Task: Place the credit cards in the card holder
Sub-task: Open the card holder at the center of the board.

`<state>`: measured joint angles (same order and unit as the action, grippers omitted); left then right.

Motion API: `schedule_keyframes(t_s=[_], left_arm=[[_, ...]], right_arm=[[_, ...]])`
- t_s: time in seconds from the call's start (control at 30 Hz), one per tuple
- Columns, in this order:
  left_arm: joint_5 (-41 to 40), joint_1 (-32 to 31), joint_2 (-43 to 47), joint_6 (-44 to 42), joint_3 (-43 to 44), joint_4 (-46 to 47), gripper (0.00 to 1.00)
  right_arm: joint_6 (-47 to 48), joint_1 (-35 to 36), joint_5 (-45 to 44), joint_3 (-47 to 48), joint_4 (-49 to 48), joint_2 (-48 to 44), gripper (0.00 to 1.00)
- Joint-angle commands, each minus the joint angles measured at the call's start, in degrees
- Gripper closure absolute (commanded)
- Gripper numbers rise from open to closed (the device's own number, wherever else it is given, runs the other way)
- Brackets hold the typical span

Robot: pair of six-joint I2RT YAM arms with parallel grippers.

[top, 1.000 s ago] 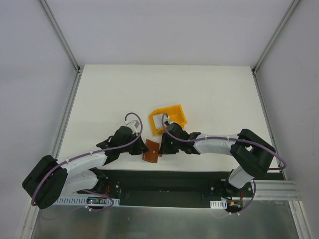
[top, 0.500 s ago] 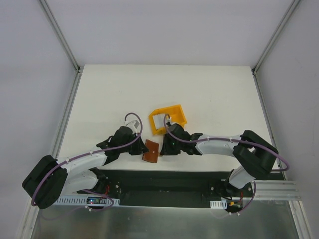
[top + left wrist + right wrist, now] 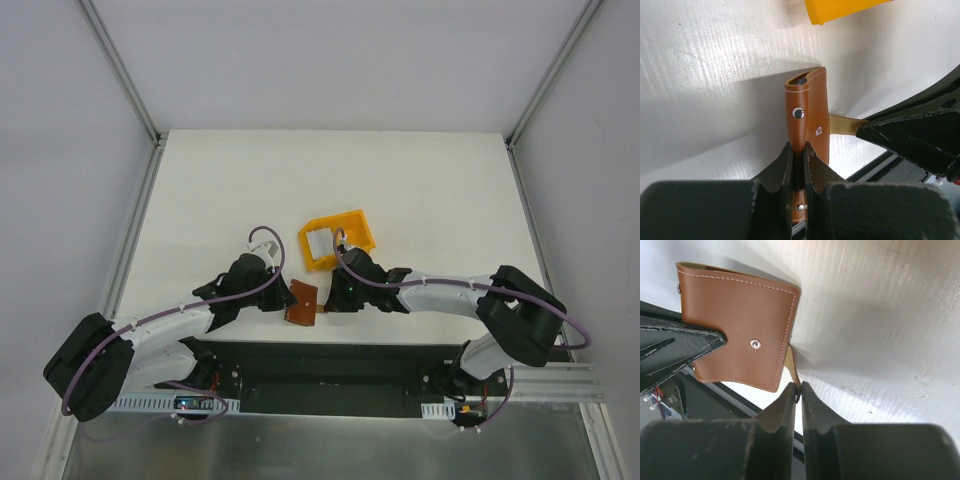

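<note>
At the near edge of the table (image 3: 220, 200), the left gripper (image 3: 797, 150) has its jaws closed tight on the left edge of the card holder (image 3: 807, 110), which stands on edge, folded, brown side out. The right gripper (image 3: 798, 390) meets it from the other side, its jaws pinched narrow on the end of the snap tab (image 3: 792, 367) that sticks out from the holder. Just beyond both grippers sits the yellow bin (image 3: 352, 222), with the pale credit cards (image 3: 320, 243) lying inside it; their number cannot be told.
</note>
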<state>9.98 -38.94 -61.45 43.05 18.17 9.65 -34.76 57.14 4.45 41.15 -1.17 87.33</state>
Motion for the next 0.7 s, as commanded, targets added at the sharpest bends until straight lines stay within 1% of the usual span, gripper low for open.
schedule_keyframes(t_s=[0.0, 0.1, 0.2, 0.23, 0.33, 0.43, 0.6, 0.67], left_arm=[[-1.28, 0.00, 0.89, -0.86, -0.24, -2.00, 1.00], [-0.84, 0.00, 0.81, -1.21, -0.07, -2.00, 1.00], [-0.40, 0.00, 0.11, -1.74, -0.16, -2.00, 1.00], [-0.40, 0.00, -0.07, -1.83, -0.16, -2.09, 0.93], [-0.92, 0.00, -0.60, -2.44, 0.19, -2.70, 0.63], [-1.89, 0.00, 0.54, -2.79, 1.33, -4.55, 0.45], [-3.12, 0.00, 4.40, -2.53, 3.88, -7.97, 0.36], [-2.60, 0.00, 6.07, -1.92, 4.59, -8.24, 0.34]], right_arm=[[-0.66, -0.02, 0.91, -0.10, -0.94, 0.12, 0.92], [0.04, -0.19, 1.26, 0.34, -1.73, 0.82, 0.99], [0.83, -0.45, 0.83, 0.16, -1.73, 0.65, 0.99], [1.27, -0.72, 0.65, 0.08, -1.56, 0.13, 0.99], [1.71, -0.89, -0.84, -0.98, 0.02, -3.12, 1.00], [2.68, -1.16, -1.98, -2.12, 2.30, -7.86, 1.00], [3.21, -1.16, -1.29, -2.04, 4.77, -13.41, 1.00], [3.21, -1.07, -0.58, -1.77, 4.86, -14.82, 1.00]])
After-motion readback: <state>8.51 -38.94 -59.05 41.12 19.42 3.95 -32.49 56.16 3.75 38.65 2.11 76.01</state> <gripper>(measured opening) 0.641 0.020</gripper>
